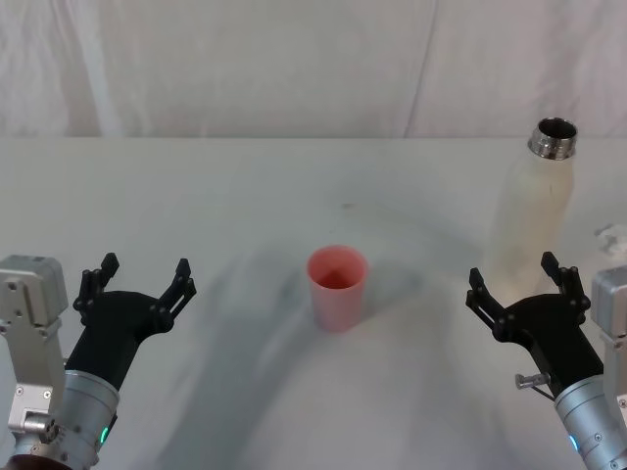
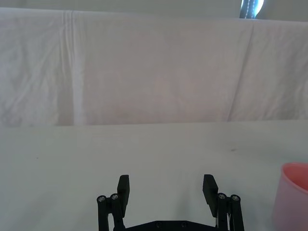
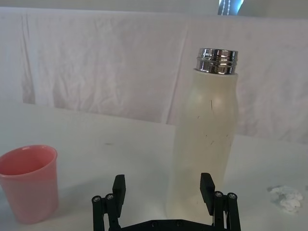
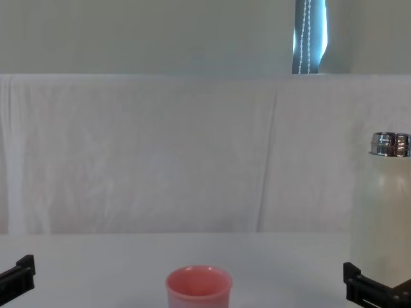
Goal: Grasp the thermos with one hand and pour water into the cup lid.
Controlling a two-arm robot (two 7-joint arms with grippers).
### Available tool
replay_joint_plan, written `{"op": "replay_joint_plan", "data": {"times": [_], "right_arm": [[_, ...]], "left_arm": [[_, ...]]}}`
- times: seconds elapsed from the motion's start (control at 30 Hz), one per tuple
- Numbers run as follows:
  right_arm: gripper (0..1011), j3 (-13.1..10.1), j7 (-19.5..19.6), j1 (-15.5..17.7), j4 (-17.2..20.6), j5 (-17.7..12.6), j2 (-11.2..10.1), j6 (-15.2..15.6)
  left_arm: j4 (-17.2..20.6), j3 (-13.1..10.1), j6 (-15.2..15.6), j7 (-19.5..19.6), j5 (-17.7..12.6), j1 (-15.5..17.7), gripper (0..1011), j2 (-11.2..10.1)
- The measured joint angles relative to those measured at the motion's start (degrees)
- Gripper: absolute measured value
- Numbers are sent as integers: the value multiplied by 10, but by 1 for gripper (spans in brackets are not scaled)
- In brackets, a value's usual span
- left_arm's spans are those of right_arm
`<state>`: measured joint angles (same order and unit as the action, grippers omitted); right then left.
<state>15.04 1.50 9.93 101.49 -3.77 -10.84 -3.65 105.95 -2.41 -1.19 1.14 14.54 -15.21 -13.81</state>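
Here, upright thermos [image 1: 534,211] just beyond spread-fingered right gripper [image 1: 514,279], cup lid [image 1: 338,287] centre, left gripper [image 1: 137,279] likewise spread.

Your head view looks down on surface [image 1: 294,186]; chest view low, level. Wrist views sit close behind fingers [image 2: 123,187], facing backdrop. All four share cup lid [image 1: 338,286].

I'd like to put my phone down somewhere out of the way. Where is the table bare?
Bare table stretches behind the left claw and the pink cup, up to the white backdrop. It is crowded at the right, where the open right claw sits just before the bottle.
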Motion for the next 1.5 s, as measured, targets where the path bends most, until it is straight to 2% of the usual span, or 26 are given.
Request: {"op": "replay_joint_plan", "data": {"times": [1.5], "right_arm": [[1001,0,0,0,0,0,0,0]], "left_arm": [[0,0,0,0,0,0,1001,0]]}}
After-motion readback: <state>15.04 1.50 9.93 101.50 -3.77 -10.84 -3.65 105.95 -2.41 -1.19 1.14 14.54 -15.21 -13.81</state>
